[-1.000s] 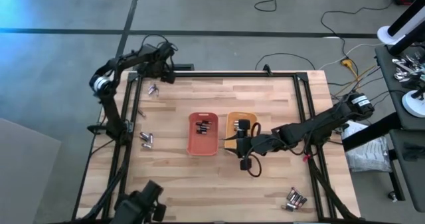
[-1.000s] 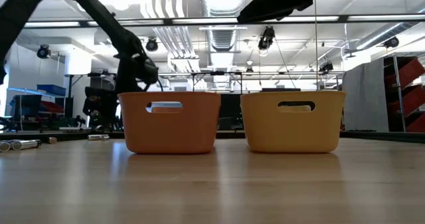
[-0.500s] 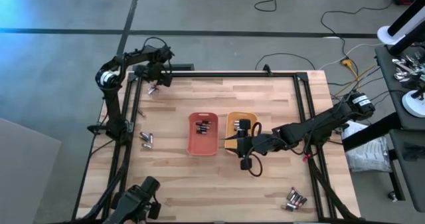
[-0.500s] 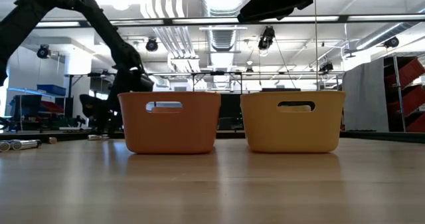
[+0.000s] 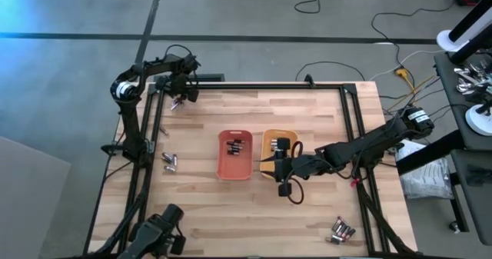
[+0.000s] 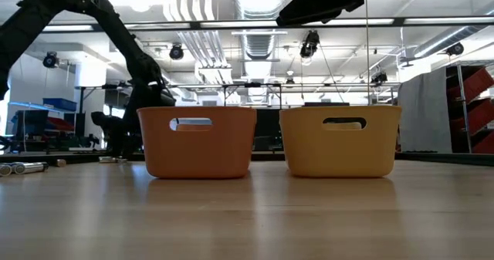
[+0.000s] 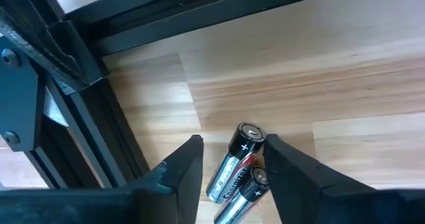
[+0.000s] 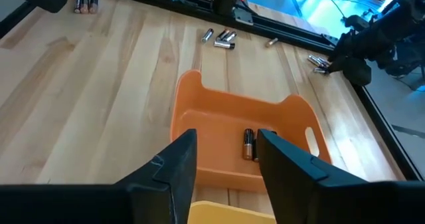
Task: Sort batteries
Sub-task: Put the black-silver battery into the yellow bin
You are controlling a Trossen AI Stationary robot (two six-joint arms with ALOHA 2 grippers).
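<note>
My left claw (image 7: 229,164) hangs wide open over two silver cylindrical batteries with black ends (image 7: 234,171) lying side by side, touching, at the far left corner of the pale wooden desk (image 5: 200,205), close to the black frame rail (image 7: 106,124); both sit between my fingers (image 7: 179,177). To do this well I should take only one cell — centre on the nearer one, come straight down, close gently across its width so the neighbour isn't dragged along. My right claw (image 8: 222,151), also open, waits above the yellow rectangular plastic tray (image 8: 199,111) — a few cells already lie inside.
</note>
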